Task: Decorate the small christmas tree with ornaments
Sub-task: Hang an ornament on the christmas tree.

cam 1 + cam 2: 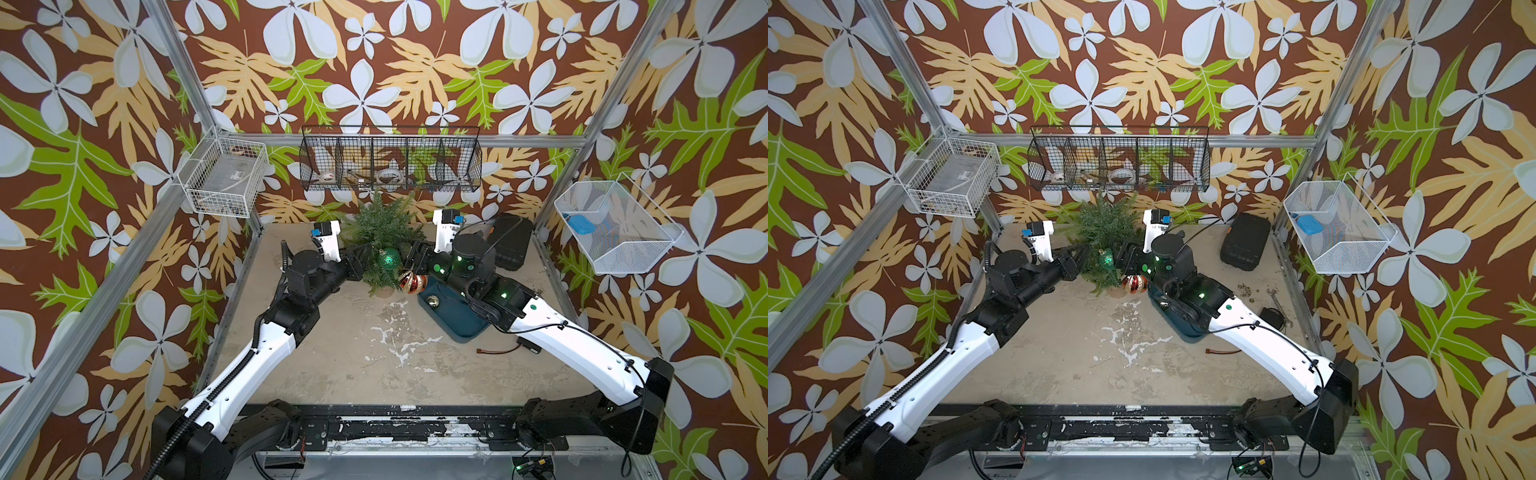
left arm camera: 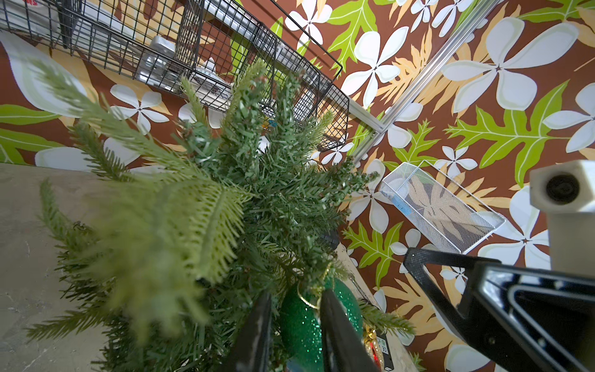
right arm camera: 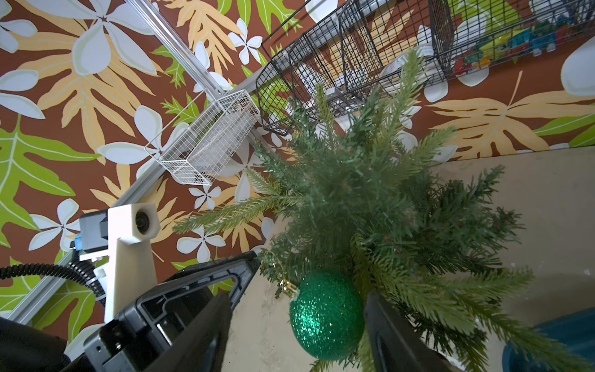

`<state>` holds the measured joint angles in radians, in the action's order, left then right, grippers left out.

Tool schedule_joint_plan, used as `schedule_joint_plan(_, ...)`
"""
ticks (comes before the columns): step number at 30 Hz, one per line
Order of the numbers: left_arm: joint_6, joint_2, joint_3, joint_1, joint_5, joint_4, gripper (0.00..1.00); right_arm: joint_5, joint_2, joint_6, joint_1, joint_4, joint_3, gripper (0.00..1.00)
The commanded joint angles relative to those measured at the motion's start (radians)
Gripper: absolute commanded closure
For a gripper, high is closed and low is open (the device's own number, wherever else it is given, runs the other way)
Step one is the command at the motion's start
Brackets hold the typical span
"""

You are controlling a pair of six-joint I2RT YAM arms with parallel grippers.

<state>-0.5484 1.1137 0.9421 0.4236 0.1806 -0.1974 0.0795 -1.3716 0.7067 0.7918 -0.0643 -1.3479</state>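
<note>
The small christmas tree [image 1: 380, 230] stands at the back middle of the table in both top views. A glittery green ball [image 1: 389, 258] hangs by a gold loop from a front branch. My left gripper [image 2: 296, 294] reaches in from the left, its jaws slightly apart by the ball's [image 2: 302, 325] loop, gripping nothing that I can see. My right gripper [image 3: 297, 299] is open wide on either side of the ball [image 3: 326, 317], which lies close to one finger [image 3: 386, 325]. A red-and-gold striped ornament [image 1: 412, 281] hangs low at the tree's front right. A plain gold ball [image 1: 433, 301] lies in the teal tray [image 1: 457, 328].
A black wire basket [image 1: 390, 160] hangs on the back wall just above the treetop. White mesh baskets hang at the left [image 1: 224, 176] and right [image 1: 615, 226]. A black case [image 1: 511, 241] lies at the back right, and a small cable [image 1: 498, 352] lies near the tray.
</note>
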Motion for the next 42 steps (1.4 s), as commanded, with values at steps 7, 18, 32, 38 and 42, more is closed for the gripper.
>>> schedule_joint_plan(7, 0.002, 0.032, 0.030, 0.000, 0.003, -0.013, 0.73, -0.039, -0.058, 0.007, 0.001, -0.007, -0.006, 0.46)
schedule_joint_plan(18, 0.003, 0.064, 0.061, 0.000, 0.011, -0.019, 0.74, -0.077, -0.114, 0.000, 0.000, -0.025, -0.043, 0.53)
schedule_joint_plan(32, 0.000, 0.060, 0.056, 0.000, 0.014, -0.025, 0.74, -0.018, -0.156, -0.086, -0.001, -0.236, -0.233, 0.70)
schedule_joint_plan(38, 0.000, 0.062, 0.057, 0.000, 0.014, -0.022, 0.74, 0.033, -0.247, -0.158, 0.000, -0.420, -0.378, 0.81)
schedule_joint_plan(42, 0.001, 0.061, 0.057, 0.001, 0.014, -0.025, 0.74, 0.039, -0.269, -0.180, 0.000, -0.446, -0.388, 0.81)
